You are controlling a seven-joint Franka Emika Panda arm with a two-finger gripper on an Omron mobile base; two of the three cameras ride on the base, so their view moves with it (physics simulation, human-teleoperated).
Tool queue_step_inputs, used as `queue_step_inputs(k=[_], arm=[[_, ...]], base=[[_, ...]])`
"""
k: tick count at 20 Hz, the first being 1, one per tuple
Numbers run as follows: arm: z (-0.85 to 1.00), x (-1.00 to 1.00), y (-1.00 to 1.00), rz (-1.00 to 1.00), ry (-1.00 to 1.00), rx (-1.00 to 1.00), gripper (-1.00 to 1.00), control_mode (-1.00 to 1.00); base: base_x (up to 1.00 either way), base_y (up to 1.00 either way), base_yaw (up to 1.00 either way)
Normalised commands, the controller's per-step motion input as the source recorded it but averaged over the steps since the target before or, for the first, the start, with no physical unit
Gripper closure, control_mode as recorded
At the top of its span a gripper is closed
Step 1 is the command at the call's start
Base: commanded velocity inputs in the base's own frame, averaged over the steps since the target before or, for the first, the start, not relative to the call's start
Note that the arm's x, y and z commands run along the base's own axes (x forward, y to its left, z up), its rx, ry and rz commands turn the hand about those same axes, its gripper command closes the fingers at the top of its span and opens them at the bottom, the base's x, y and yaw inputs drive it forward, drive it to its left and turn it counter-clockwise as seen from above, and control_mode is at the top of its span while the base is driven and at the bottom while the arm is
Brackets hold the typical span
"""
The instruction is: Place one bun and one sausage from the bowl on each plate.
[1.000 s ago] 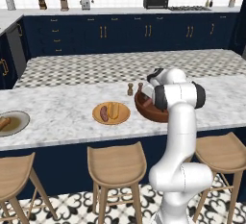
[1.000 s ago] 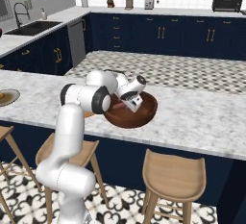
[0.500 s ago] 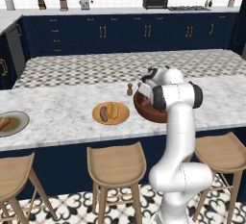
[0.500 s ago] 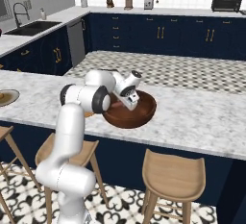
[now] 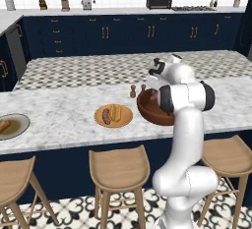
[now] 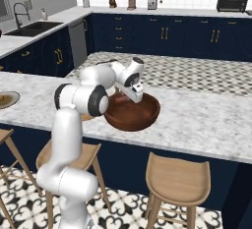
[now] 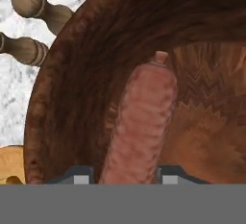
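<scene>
The work went on at a white marbled counter [image 5: 64, 110] of a kitchen island, with a patterned grey-and-white band behind it, dark navy cabinets [image 5: 98, 39] along the far wall, and three wooden stools [image 5: 119, 166] below the counter's front edge.

Taken from the left: far to the left of the gripper lay the grey plate [image 5: 14, 126], one bun on it; whether a sausage lay there too could not be made out. Nearer, still left of the gripper, sat the orange plate [image 5: 113, 116], holding one bun and one sausage side by side. So two plates were counted. Just beyond that plate, beside the bowl's rim, stood two small wooden shakers [image 5: 133, 92].

The gripper [image 6: 136, 93] hung inside the bowl [image 6: 132, 113], a single deep reddish-brown one directly beneath it. In the hand view one sausage [image 7: 139, 127] was held up off the bowl's floor, running away from the fingertips, its near end between the two tips at the bottom edge. The tips stood on either side of it, pressed against it. The two shakers [image 7: 36, 9] showed outside the rim, up and to the left of the gripper.
</scene>
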Motion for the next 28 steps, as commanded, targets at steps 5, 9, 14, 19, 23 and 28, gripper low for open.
queue_step_inputs(k=[5, 9, 14, 19, 23, 28], arm=[[0.83, -0.77, 0.29, 0.08, -0.06, -0.09, 1.0, -1.0], [0.79, -0.7, 0.47, 0.16, -0.01, -0.17, 1.0, -1.0], [0.6, -0.75, 0.36, 0.34, 0.0, -0.25, 1.0, -1.0], [0.0, -1.0, 0.0, 0.6, -0.05, -0.19, 1.0, -1.0], [0.0, -0.91, 0.02, 0.36, 0.03, 0.15, 1.0, -1.0], [-0.04, -0.23, 0.09, 0.06, 0.1, 0.06, 1.0, -1.0]], base=[[0.0, 0.0, 0.0], [0.0, 0.0, 0.0], [0.0, 0.0, 0.0], [0.0, 0.0, 0.0], [0.0, 0.0, 0.0], [0.0, 0.0, 0.0]])
